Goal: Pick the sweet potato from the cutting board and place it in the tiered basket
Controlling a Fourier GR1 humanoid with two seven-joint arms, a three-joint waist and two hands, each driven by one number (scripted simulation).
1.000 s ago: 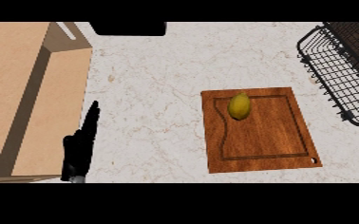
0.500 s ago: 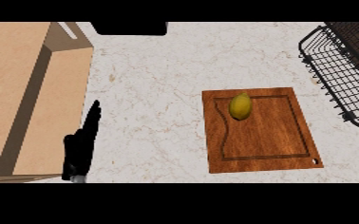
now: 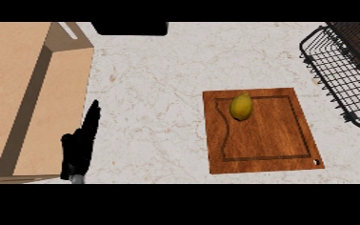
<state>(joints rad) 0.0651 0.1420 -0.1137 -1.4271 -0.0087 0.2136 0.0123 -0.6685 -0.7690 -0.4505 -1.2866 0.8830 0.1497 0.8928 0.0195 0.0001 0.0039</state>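
A yellow-green oval sweet potato (image 3: 241, 106) lies on the far half of a brown wooden cutting board (image 3: 271, 143) right of centre on the marble counter. The black wire tiered basket (image 3: 339, 66) stands at the right edge, beyond the board. My left hand (image 3: 79, 148) shows at the lower left, fingers straight and pointing away, open and holding nothing, far left of the board. My right hand is out of view.
A light wooden surface with a raised edge (image 3: 38, 100) fills the left side, just beside my left hand. A black object (image 3: 130, 27) sits at the counter's far edge. Bare marble (image 3: 155, 100) lies between hand and board.
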